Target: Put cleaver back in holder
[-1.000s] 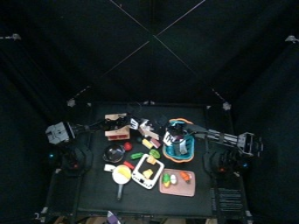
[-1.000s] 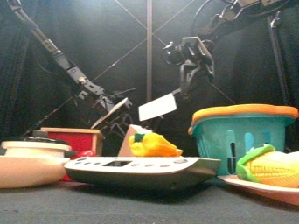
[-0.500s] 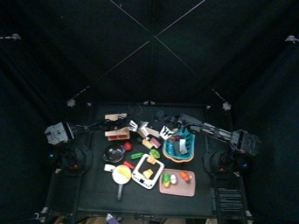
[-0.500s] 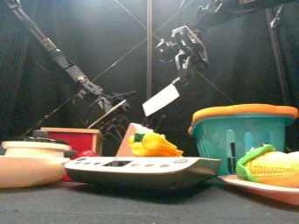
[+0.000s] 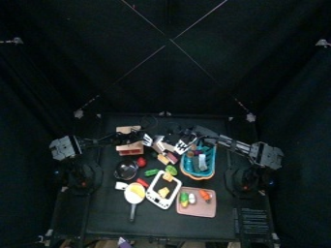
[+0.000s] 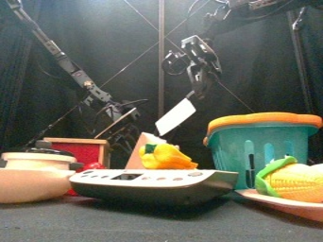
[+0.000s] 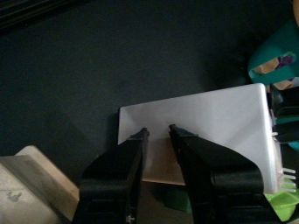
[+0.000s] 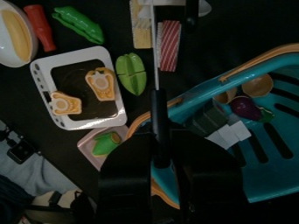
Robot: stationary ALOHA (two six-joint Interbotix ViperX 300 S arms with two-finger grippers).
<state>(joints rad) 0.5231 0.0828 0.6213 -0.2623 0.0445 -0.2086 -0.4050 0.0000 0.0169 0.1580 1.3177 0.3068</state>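
Note:
The cleaver (image 6: 177, 115) hangs in the air with its white blade tilted down and left, above the middle of the table. My right gripper (image 6: 192, 64) is shut on its dark handle (image 8: 156, 103) from above. In the left wrist view my left gripper (image 7: 158, 133) stands open over the pale side of the holder; I cannot tell whether it touches. From above, the left gripper (image 5: 145, 136) is just left of the blade. The holder (image 5: 130, 147), a pale block with utensils in it, stands at the table's middle, right at the left jaws.
A teal basket with an orange rim (image 6: 265, 142) stands at the right, under the right arm. A white tray with food (image 6: 151, 178) sits at the front, a cream bowl (image 6: 36, 175) at the left, and corn on a plate (image 6: 297, 180) at the right.
The right gripper has turned the cleaver, and the blade now tilts more steeply. The left arm has stayed in place.

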